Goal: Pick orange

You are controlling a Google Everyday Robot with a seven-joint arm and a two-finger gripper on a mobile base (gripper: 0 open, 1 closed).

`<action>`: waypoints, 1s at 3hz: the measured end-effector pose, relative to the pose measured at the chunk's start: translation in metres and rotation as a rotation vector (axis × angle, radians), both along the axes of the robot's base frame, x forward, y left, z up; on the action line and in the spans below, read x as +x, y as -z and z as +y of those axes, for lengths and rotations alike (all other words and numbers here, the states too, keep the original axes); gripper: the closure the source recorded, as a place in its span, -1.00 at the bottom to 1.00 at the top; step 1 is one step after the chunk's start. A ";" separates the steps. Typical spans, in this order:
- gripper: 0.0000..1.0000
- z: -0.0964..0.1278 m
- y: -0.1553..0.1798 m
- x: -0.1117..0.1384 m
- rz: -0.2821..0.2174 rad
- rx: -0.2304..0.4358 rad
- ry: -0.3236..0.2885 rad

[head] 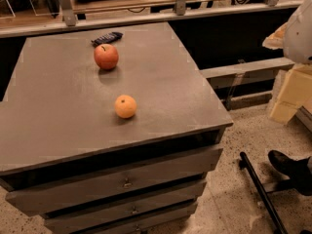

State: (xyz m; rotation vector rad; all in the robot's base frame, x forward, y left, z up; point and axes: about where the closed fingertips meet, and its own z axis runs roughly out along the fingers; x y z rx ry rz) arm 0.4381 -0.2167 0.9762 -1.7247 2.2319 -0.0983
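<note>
The orange (126,106) is a small round yellow-orange fruit. It rests on the grey cabinet top (58,106), a little right of the middle and towards the front edge. My gripper (288,97) shows as a pale cream block at the right edge of the camera view. It hangs below a white arm segment (300,30), off the cabinet top and well to the right of the orange. It holds nothing that I can see.
A larger red apple (106,56) with a stem sits behind the orange. A dark snack packet (107,37) lies behind the apple. The cabinet has drawers (126,182) in front. A railing (146,13) runs behind. A black shoe (290,167) and a black bar (261,191) are on the floor at right.
</note>
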 end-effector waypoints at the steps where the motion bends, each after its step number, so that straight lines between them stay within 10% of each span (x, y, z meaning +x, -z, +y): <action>1: -1.00 0.000 0.000 0.000 0.000 0.000 -0.001; 3: -1.00 0.084 0.016 0.026 0.012 0.056 -0.208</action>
